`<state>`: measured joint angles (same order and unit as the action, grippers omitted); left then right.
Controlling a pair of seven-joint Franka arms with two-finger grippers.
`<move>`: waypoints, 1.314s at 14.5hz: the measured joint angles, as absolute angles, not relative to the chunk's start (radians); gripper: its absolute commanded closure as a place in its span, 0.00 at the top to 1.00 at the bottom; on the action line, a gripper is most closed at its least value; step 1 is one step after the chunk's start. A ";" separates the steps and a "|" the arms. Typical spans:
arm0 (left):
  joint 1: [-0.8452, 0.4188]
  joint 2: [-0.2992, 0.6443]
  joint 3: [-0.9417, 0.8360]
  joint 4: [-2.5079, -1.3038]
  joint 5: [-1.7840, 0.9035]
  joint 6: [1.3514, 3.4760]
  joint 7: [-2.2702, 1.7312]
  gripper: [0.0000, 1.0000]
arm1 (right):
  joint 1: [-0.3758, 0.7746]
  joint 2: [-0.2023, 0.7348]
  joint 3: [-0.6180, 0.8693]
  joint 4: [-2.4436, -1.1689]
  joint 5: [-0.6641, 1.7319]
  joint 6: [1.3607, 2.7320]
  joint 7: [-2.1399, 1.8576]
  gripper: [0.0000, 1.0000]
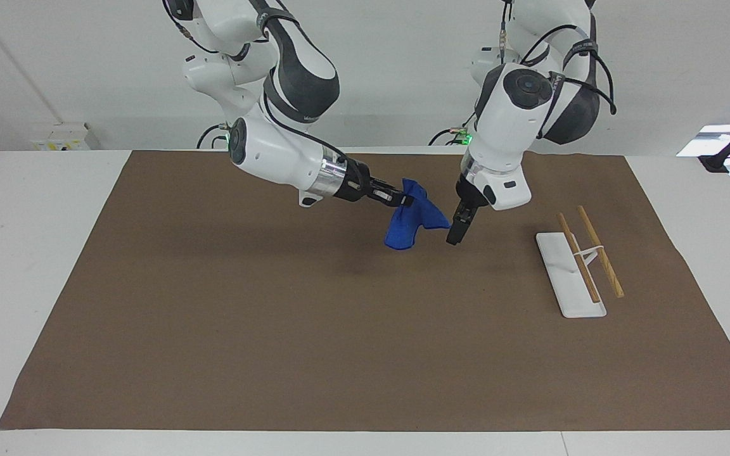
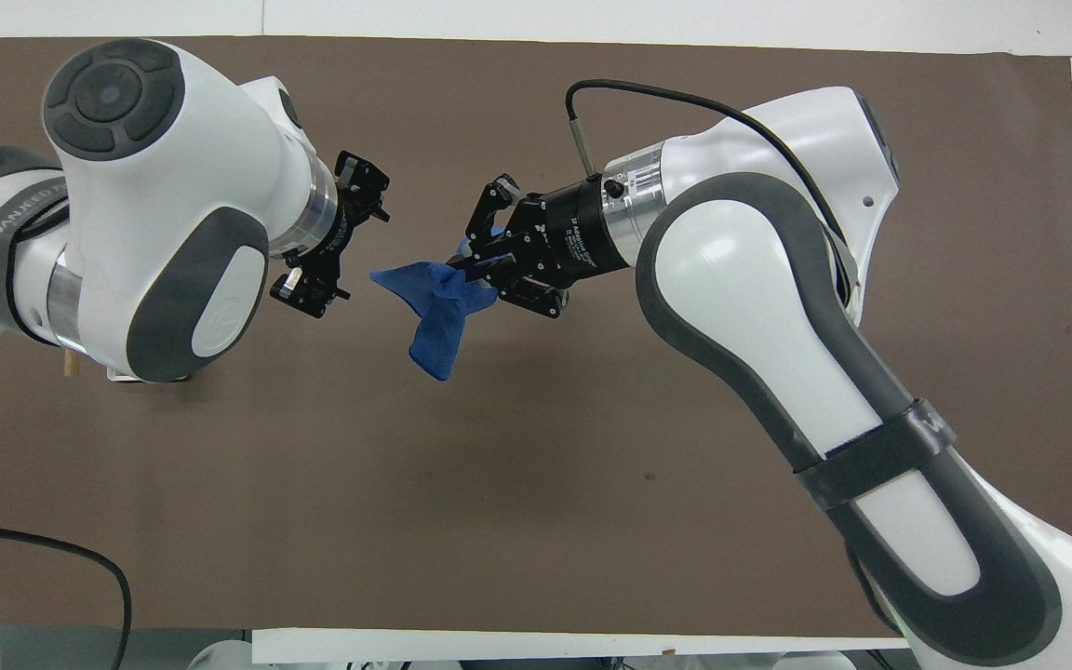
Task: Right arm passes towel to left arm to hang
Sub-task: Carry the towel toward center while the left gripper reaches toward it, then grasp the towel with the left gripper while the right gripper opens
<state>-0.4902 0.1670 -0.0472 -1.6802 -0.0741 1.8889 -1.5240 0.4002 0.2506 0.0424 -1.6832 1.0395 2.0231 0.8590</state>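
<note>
Facing view: the right tool is pinching the towel at a bunched upper part and holding it in the air over the brown mat, about mid-tabletop and toward the robots' edge. The towel is hanging below the grip in two limp lobes, one pointing down and one fanning out toward the left tool. The left tool is hovering just beside that fanned lobe, apparently not touching; its fingers are standing spread apart in the overhead view, with nothing between them.

Overhead view: the right tool is closed on the towel at the pinch point, and the left tool is facing it with open fingers, close to the towel's pointed corner.

Handling judgement: the towel is looking light and soft, with no stiffness of its own; it is folding wherever it is unsupported, so its shape depends on the grip. Slip risk seems low for cloth, but a thin single layer could pull free. The best hold for the left tool is probably the free corner or edge fanning toward it, well clear of the right fingers.

The rack, white base with two wooden rods, is standing on the mat toward the left arm's end, well apart from the towel.
</note>
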 measured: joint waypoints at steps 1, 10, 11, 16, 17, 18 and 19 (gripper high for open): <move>-0.499 0.167 -0.048 -1.683 -0.076 1.889 -1.531 0.76 | 0.400 0.251 0.042 -1.683 1.039 2.023 0.859 0.00; -0.525 0.164 -0.048 -1.694 -0.109 1.889 -1.593 0.00 | 0.400 0.251 0.042 -1.683 1.039 2.023 0.859 0.00; -0.525 0.164 -0.048 -1.694 -0.109 1.889 -1.594 0.00 | 0.400 0.251 0.042 -1.683 1.039 2.023 0.859 0.00; -0.525 0.163 -0.047 -1.695 -0.109 1.889 -1.594 0.00 | 0.400 0.251 0.042 -1.683 1.039 2.023 0.859 0.00; -0.525 0.163 -0.047 -1.695 -0.109 1.890 -1.594 0.00 | 0.400 0.251 0.042 -1.683 1.039 2.023 0.859 0.02; -0.525 0.163 -0.047 -1.695 -0.109 1.890 -1.594 0.00 | 0.400 0.251 0.042 -1.683 1.039 2.026 0.859 0.21; -0.525 0.163 -0.047 -1.695 -0.109 1.890 -1.594 0.00 | 0.400 0.251 0.042 -1.683 1.039 2.037 0.859 0.59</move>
<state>-0.5255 0.1625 -0.0465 -1.6950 -0.1087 1.8901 -1.5942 0.4001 0.2505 0.0424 -1.6832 1.0395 2.0367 0.8590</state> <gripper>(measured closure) 0.978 0.907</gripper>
